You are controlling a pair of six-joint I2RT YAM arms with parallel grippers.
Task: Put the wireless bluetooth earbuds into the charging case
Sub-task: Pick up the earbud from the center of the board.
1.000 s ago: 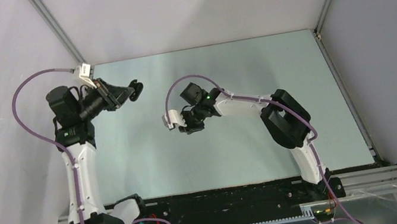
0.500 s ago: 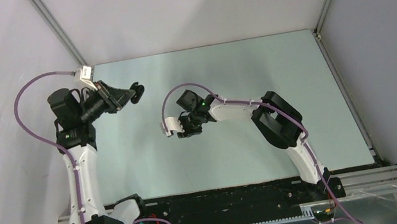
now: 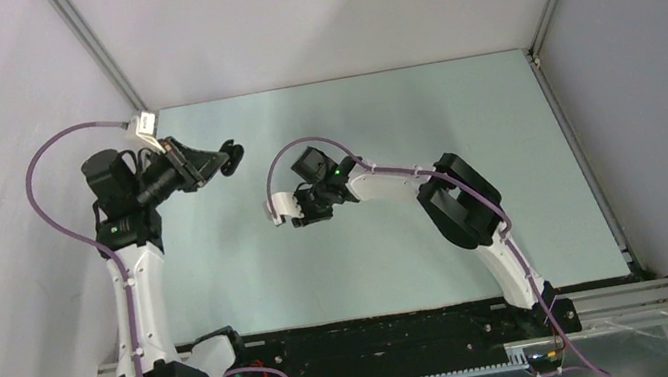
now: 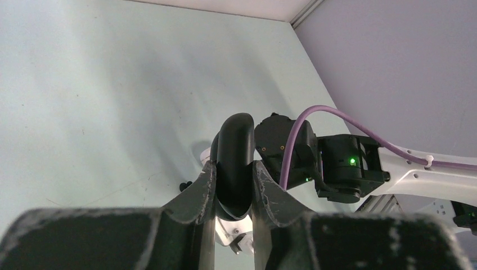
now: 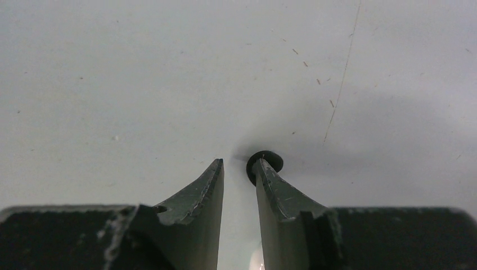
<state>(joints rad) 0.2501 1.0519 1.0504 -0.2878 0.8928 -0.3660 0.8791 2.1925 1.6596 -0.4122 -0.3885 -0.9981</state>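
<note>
Right wrist: roomy pale table (image 5: 112, 84), tiny round black earbud (image 5: 271, 160) touching my parted right gripper (image 5: 236, 166); left gripper (image 4: 233, 166) pinches rounded black case (image 4: 236, 135)

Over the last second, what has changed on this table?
The right hand moved leftward over the table, toward the other arm. Its fingers stand slightly apart, and a small black earbud lies at one fingertip, not gripped. The left hand stayed raised, clamped on the black case.
</note>
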